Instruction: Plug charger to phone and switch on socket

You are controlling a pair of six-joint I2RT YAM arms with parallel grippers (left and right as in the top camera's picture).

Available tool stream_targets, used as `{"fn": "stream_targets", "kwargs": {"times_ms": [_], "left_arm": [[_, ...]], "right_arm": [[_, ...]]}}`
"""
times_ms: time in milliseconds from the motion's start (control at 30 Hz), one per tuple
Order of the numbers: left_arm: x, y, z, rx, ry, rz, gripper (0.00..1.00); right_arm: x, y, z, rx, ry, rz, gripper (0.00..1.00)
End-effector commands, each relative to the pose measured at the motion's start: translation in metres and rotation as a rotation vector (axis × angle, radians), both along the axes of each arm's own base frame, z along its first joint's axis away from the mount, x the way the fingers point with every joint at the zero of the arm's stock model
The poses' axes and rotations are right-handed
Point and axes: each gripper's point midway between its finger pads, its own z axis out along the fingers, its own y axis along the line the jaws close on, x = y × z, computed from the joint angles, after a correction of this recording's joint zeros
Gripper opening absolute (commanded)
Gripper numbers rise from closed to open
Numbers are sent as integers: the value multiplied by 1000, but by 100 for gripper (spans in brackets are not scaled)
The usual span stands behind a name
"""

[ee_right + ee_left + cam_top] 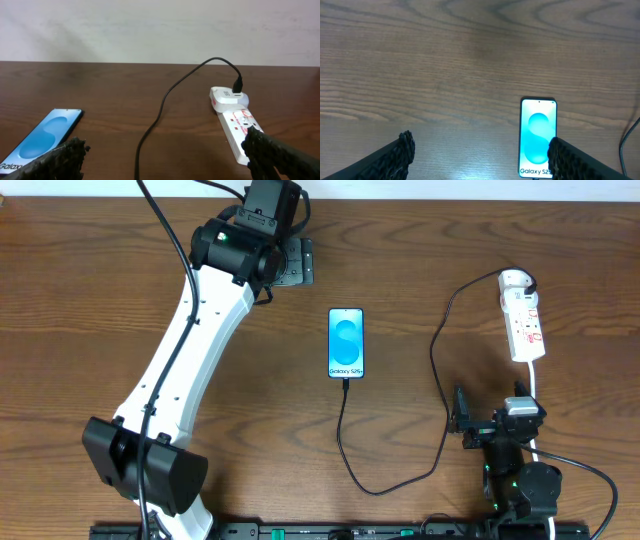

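You cannot judge whether the plug tip is seated: in the overhead view the charger (341,425) reaches the near short edge of the phone (346,343), but the joint is too small to read. The left wrist view cuts off that edge of the phone (538,137), and one finger (570,160) covers its lower corner. The red switch marks on the socket (524,320) are too small to show their position. The right wrist view crops the phone (42,137) and the near end of the socket (235,127) behind its fingers.

The left end effector (481,145) hangs with its jaws wide apart and nothing between them, near the far edge of the surface (100,300), with bare wood between it and the phone. The right end effector (165,142) is also spread wide and empty, at the near side, just beside the thick white cord (538,395).

The phone lies flat at mid-surface, with its blue screen lit and facing up, well apart from the socket at the right. The black cable (160,107) loops between them to the white adapter (225,96), which sits on the socket's far end.
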Motion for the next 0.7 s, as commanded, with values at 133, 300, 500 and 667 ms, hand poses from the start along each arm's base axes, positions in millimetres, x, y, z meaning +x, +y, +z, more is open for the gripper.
{"fn": "stream_targets", "kwargs": {"times_ms": [133,300,500,667], "left_arm": [[2,5,-2,19,2,16,87],[2,5,-2,19,2,16,87],[2,5,-3,20,2,16,87],[-1,6,-5,32,12,14,87]], "right_arm": [[0,-1,0,-13,-5,-9,99],[0,-1,0,-13,-5,-9,99],[0,-1,0,-13,-4,-9,99],[0,-1,0,-13,-4,-9,99]]}}
